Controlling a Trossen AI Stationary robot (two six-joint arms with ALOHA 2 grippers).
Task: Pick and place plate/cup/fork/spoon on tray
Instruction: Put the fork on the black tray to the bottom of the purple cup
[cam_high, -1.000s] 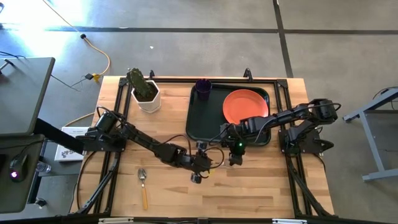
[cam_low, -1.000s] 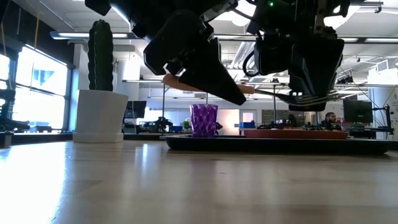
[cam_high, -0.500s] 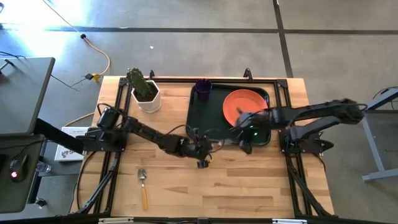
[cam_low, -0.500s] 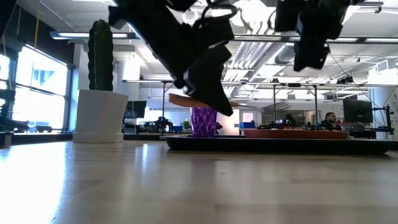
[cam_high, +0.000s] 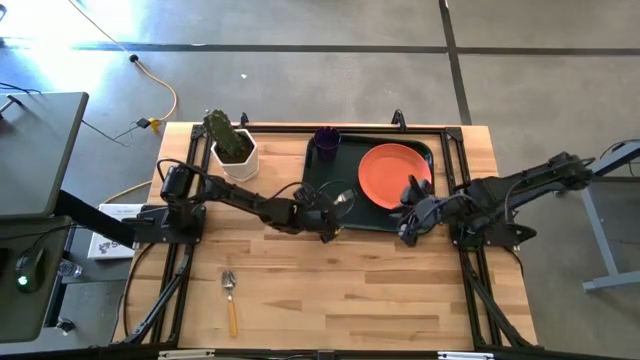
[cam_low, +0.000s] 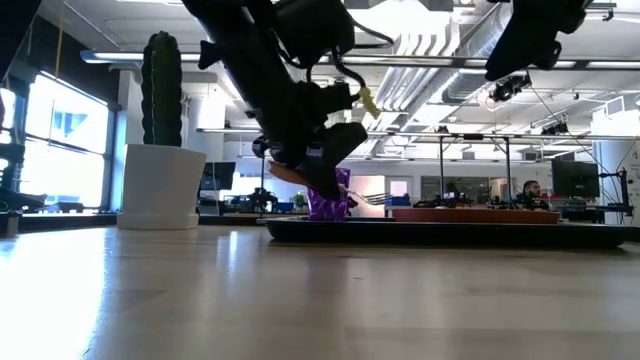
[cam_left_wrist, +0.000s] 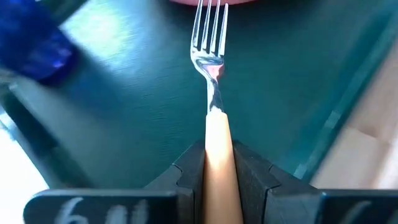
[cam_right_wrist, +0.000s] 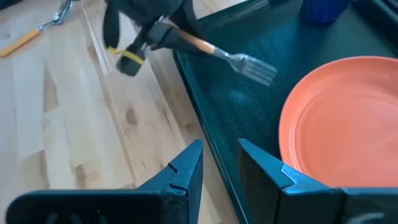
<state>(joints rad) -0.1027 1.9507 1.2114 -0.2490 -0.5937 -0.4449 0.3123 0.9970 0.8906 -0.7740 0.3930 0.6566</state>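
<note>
My left gripper (cam_high: 325, 212) is shut on the fork (cam_left_wrist: 211, 74), whose silver tines (cam_high: 346, 197) reach over the near left part of the dark green tray (cam_high: 318, 185). The orange-red plate (cam_high: 395, 175) lies in the tray's right half. The purple cup (cam_high: 327, 138) stands in its far left corner. The spoon (cam_high: 230, 298) lies flat on the table near the front edge. My right gripper (cam_high: 410, 225) is open and empty just off the tray's near right corner. My left gripper pinches the fork's orange handle (cam_left_wrist: 217, 146) between its two fingers. The fork runs on along the fingers, tines ahead. The fingers slant down from the table's near left. The fork is lifted clear of the tray, tines (cam_low: 375, 198) lower than the handle.
A white pot with a green cactus (cam_high: 235, 150) stands at the table's far left, left of the tray. Bare wood lies between the spoon and the tray's near rim (cam_right_wrist: 205, 137).
My left gripper has carried the fork toward the table's far edge and down, from over bare wood to over the tray's near left part. The fork now tips tines-down. My right gripper has drawn back toward the table's right edge, away from the fork.
</note>
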